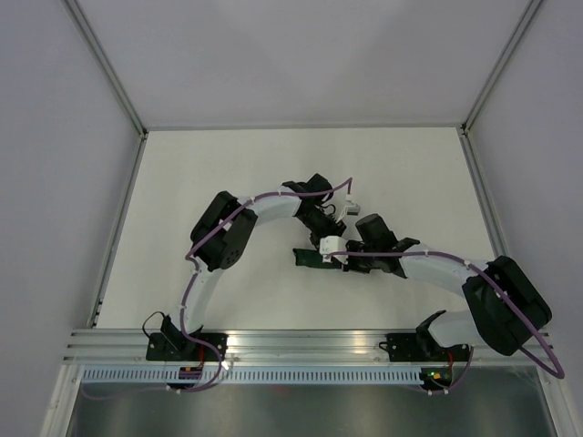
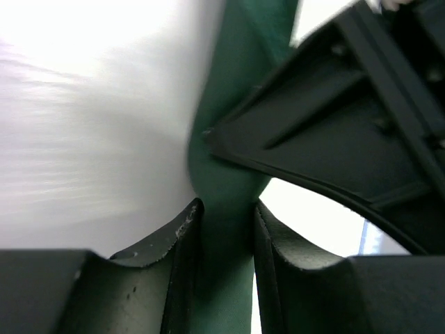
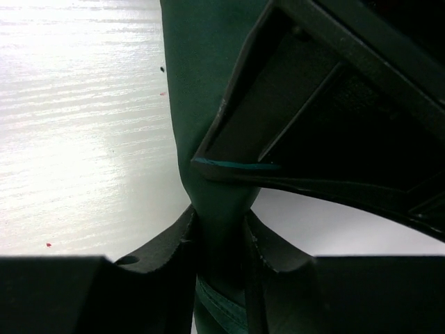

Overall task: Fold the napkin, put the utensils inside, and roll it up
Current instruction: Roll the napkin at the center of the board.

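Green napkin (image 1: pixel 308 258), largely hidden beneath the arms, sits clamped in left gripper (image 2: pixel 226 212) and right gripper (image 3: pixel 219 226).

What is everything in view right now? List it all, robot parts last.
dark green fabric napkin: one, dark green, gathered into a narrow bundle at mid-table, between the two grippers.
orange-yellow utensils: none visible in any view.
white table: one, white, under everything.
silver aluminium rail: one, silver, along the table's near edge, at the arm bases.
pale enclosure walls: three, pale grey, left, right and back of the table.
purple cables: two, purple, one running along each arm.
left gripper: one, black, closed on the napkin.
right gripper: one, black, closed on the napkin, close beside the left one.
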`<control>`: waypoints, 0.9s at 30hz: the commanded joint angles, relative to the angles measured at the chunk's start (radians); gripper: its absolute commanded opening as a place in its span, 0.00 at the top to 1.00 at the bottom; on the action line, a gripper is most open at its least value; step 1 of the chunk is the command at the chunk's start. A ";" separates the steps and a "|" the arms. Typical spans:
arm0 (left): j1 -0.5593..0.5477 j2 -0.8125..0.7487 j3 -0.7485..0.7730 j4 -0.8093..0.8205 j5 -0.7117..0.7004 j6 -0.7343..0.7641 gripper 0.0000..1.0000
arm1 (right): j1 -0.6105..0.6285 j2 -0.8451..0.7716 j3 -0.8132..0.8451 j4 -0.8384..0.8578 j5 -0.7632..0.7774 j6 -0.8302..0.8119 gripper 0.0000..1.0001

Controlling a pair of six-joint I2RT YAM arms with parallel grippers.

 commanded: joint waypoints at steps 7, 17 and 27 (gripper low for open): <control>0.088 -0.105 -0.070 0.226 -0.204 -0.130 0.60 | 0.003 0.017 0.067 -0.079 0.020 0.045 0.71; 0.217 -0.322 -0.273 0.530 -0.380 -0.405 0.62 | 0.003 0.080 0.097 -0.113 0.048 0.111 0.71; 0.220 -0.470 -0.351 0.556 -0.631 -0.543 0.61 | 0.003 0.207 0.166 -0.142 0.068 0.174 0.72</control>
